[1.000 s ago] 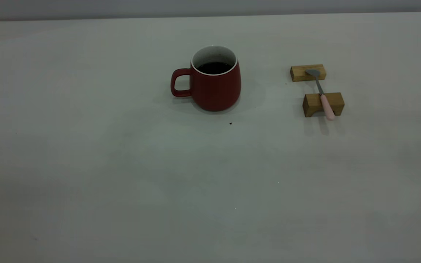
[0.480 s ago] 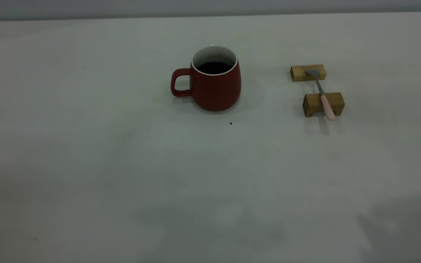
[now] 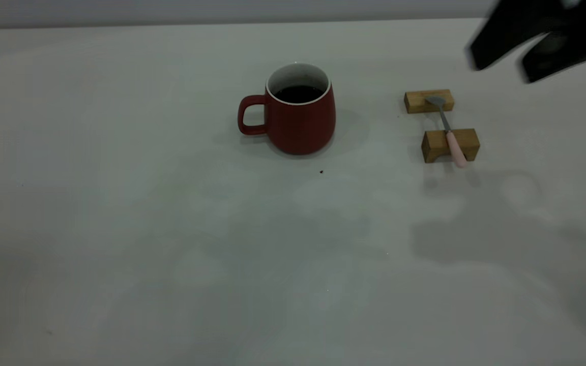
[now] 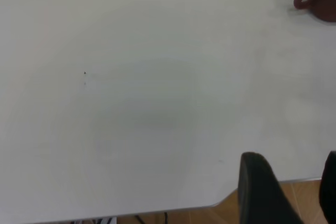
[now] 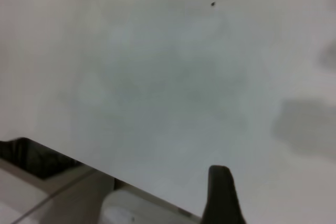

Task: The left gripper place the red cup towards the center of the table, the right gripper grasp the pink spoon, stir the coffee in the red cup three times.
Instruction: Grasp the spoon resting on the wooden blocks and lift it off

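Black right gripper [image 3: 499, 71] hovers upper right, fingers apart, nearing the pink spoon [image 3: 449, 133]; next it likely descends. Left gripper's [image 4: 286, 192] state: cannot tell.

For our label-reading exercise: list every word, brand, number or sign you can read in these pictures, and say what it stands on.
None: no readable text in any view.
Red cup: plain, no print.
Pink spoon and its two wooden blocks: unmarked.
Table: only a tiny black speck, not a sign.

Cup [image 3: 298, 114] stands mid-counter [image 3: 171, 254]; spoon [image 3: 448, 131] lies right of it, bridging two blocks [image 3: 449, 145] (one behind the other).
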Available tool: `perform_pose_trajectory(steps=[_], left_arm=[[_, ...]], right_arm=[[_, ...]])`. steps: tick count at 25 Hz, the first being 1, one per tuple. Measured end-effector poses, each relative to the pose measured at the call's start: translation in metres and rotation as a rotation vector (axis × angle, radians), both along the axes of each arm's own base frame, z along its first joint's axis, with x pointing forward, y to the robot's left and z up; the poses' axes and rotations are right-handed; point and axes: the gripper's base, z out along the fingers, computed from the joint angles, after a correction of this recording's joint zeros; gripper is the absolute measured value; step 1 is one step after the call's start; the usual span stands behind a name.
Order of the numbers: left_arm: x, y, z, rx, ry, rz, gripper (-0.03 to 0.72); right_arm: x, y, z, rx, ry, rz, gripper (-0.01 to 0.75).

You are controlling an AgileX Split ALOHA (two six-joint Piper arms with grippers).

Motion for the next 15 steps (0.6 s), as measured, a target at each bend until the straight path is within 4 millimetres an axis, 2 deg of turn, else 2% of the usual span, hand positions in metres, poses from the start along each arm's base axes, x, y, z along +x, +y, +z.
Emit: perform_pose_trajectory(steps=[3,5,10,15], left_arm=[[0.0,0.0,0.0,0.0,0.0,0.0,0.353],[0.0,0.0,0.0,0.0,0.0,0.0,0.353],[0.0,0.0,0.0,0.0,0.0,0.0,0.353],[0.0,0.0,0.0,0.0,0.0,0.0,0.353]], right_arm=[[0.023,0.021,-0.024,-0.06,0.066,0.035,0.591],[0.035,0.027,-0.038,-0.114,0.109,0.031,0.591],[0.066,0.027,-0.069,-0.237,0.178,-0.011,0.591],[0.09,0.031,-0.093,-0.276,0.226,-0.047,0.591]])
